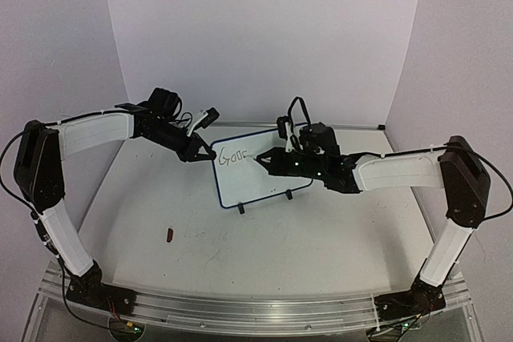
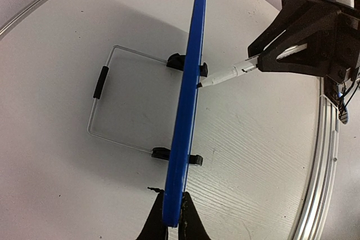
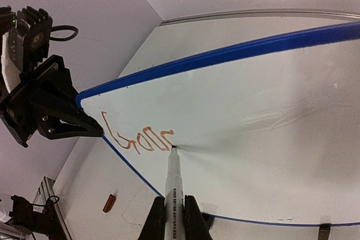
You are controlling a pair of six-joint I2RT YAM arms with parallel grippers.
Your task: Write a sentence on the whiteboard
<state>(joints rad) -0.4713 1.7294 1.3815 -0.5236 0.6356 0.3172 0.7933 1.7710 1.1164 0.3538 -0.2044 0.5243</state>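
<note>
While the whiteboard [image 1: 268, 175] is held upright on its two black feet [image 1: 240, 208], near the middle of the table [image 1: 321, 246] and somewhat toward its far edge, its left edge close to the upper corner is pinched between the clenched fingers of the left gripper [image 1: 195, 154]. A marker [image 3: 171, 172] is grasped in the closed right gripper [image 3: 173, 220], and its tip is pressed against the white face at the end of the sentence [image 3: 138, 137], of which only a few letters, roughly "Goo", are written near the upper left corner. Open white face is seen to the right of the tip and below it, up to the blue rim. Behind the board a thin wire frame [image 2: 112, 99], joined at the feet, is laid flat on the table. A broad stretch of table is seen between the feet and the metal rail [image 1: 256, 310] at the near edge, where a small reddish-brown piece [image 1: 170, 235] is found toward the left. The table is enclosed by pale walls [image 1: 264, 30] at the back and both sides.
</note>
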